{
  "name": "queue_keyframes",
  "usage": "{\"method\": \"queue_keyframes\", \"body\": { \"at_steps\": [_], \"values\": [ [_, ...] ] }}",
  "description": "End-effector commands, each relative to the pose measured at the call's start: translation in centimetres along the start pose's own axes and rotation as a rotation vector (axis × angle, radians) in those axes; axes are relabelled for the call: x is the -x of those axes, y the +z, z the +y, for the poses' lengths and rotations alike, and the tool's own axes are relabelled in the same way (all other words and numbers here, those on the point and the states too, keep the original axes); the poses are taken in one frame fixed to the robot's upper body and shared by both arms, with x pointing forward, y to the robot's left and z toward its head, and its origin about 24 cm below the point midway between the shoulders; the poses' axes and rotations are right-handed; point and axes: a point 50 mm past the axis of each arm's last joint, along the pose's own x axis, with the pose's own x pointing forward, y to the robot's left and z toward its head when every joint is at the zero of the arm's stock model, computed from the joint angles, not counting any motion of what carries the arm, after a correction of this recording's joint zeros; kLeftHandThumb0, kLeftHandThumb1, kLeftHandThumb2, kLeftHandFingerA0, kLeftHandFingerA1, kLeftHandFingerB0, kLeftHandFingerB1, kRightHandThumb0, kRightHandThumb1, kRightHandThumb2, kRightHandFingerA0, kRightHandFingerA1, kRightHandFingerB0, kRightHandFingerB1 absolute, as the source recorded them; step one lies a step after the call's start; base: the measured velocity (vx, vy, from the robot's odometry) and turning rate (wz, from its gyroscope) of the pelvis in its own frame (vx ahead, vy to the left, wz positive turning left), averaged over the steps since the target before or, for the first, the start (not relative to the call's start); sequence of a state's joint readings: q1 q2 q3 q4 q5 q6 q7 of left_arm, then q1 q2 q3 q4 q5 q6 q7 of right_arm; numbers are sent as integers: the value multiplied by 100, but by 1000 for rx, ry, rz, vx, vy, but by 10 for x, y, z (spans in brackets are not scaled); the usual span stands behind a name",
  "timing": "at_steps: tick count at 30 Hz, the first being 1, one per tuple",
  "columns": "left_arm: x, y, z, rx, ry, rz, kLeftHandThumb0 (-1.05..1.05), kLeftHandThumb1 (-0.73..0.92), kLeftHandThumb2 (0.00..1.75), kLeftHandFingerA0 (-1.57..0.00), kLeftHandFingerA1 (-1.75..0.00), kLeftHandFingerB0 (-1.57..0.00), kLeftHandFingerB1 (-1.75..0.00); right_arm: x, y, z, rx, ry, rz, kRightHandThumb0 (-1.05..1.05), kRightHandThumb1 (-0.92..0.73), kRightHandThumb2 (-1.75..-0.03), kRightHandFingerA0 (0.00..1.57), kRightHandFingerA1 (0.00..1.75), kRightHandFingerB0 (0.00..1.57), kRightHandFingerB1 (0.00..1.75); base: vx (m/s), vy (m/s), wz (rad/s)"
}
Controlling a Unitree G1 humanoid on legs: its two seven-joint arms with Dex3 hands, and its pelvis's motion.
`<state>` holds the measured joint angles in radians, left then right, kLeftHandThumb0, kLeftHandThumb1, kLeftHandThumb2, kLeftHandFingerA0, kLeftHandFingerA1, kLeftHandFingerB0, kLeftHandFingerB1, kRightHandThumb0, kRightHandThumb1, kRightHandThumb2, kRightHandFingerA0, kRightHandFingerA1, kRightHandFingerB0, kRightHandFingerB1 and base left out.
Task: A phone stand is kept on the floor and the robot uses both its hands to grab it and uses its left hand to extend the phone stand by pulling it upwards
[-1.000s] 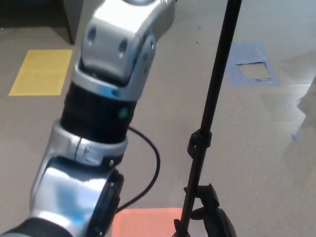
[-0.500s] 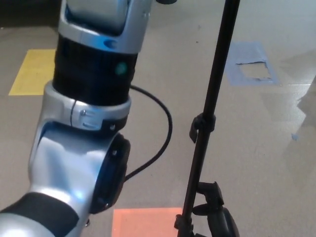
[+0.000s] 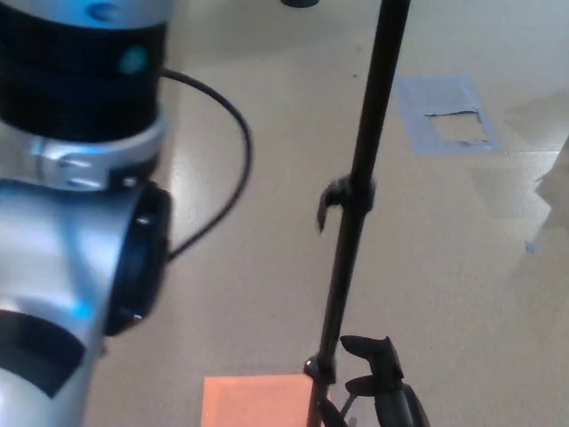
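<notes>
Right hand [image 3: 382,378]: only dark fingers show at the bottom edge, just beside the lower pole of the phone stand [image 3: 356,191]; whether they close on it cannot be told. Left hand is out of frame; only the left arm [image 3: 76,205] shows, now larger and further to the left than half a second ago. The stand rises from the floor [image 3: 267,267], slightly tilted. Its clamp collar [image 3: 342,197] sits higher in frame than before. Black cable [image 3: 227,142] loops off the arm. Orange floor patch [image 3: 253,400] lies beside the base.
</notes>
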<state>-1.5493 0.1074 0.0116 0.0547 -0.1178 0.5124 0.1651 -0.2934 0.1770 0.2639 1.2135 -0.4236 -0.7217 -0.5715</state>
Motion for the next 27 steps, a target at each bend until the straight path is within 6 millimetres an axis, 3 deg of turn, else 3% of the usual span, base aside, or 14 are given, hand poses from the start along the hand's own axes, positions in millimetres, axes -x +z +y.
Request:
{"method": "queue_keyframes", "body": {
  "at_steps": [1, 11, 12, 14, 15, 16, 17, 19, 20, 21, 24, 25, 26, 27],
  "values": [
    [5, 6, 5, -141, -118, -5, -105, 62, 110, 0, -8, 0, 0, -11, 5, -13, -17, 0, -39, -54, -49, -108, 145, 136, 150, 136, 0, 0, 0],
    [26, -17, 16, -101, -94, 133, -97, 63, 108, -5, -14, -11, -15, -24, 19, -22, -31, 2, -111, -52, -47, -107, 144, 134, 147, 133, 0, 0, 0],
    [29, -22, 17, -97, -85, 141, -96, 81, 64, -2, -38, -8, -29, -26, 22, -22, -26, 7, -128, -88, -75, -71, 132, 130, 134, 125, 0, 0, 0],
    [35, -30, 19, -92, -60, 156, -95, 63, 106, -4, -36, -14, -24, -27, 24, -23, -26, 10, -152, -88, -75, -70, 132, 129, 133, 125, 0, 0, 0],
    [37, -31, 19, -91, -55, 159, -95, 63, 106, -4, -36, -14, -24, -27, 25, -24, -28, 10, -155, -88, -75, -70, 132, 129, 133, 125, 0, 0, 0],
    [38, -33, 22, -87, -40, 174, -97, 79, 64, -6, -39, -9, -28, -30, 27, -26, -32, 4, -162, -89, -81, -64, 129, 127, 129, 121, 0, 0, 0],
    [41, -37, 25, -84, -22, 183, -97, 65, 108, 0, -48, -16, -25, -33, 30, -30, -48, -1, -173, -100, -68, -102, 132, 127, 125, 120, 0, 0, 0],
    [49, -42, 33, -82, 11, 183, -88, 61, 106, -2, -50, -3, -34, -37, 34, -35, -106, -5, -182, -100, -66, -101, 133, 127, 125, 118, 0, 0, 0],
    [57, -48, 36, -80, 31, 179, -89, 83, 66, -13, -45, -18, -33, -38, 35, -38, -136, 0, -166, -87, -56, -102, 138, 126, 129, 117, 0, 0, 0],
    [72, -56, 37, -66, 43, 178, -84, 84, 66, -25, -44, -33, -32, -40, 35, -42, -151, 0, -162, -101, -75, -63, 128, 99, 112, 88, 0, 0, 0],
    [113, -75, 36, -28, 38, 198, -83, 84, 66, -26, -41, -31, -31, -43, 37, -56, -140, 2, -183, -105, -76, -64, 115, 84, 93, 74, 0, 0, 0],
    [141, -87, 34, -47, 38, 223, -83, 85, 66, -27, -38, -32, -30, -43, 40, -65, -120, 4, -210, -105, -79, -65, 93, 74, 70, 68, 0, 0, 0],
    [154, -92, 34, -72, 46, 233, -81, 67, 107, -20, -48, -24, -46, -44, 42, -69, -118, 11, -219, -105, -80, -64, 78, 71, 58, 66, 0, 0, 0],
    [179, -102, 34, -108, 56, 277, -84, 83, 66, -26, -36, -27, -29, -42, 44, -76, -93, 26, -241, -105, -80, -66, 32, 73, 20, 63, 0, 0, 0]
  ]
}}
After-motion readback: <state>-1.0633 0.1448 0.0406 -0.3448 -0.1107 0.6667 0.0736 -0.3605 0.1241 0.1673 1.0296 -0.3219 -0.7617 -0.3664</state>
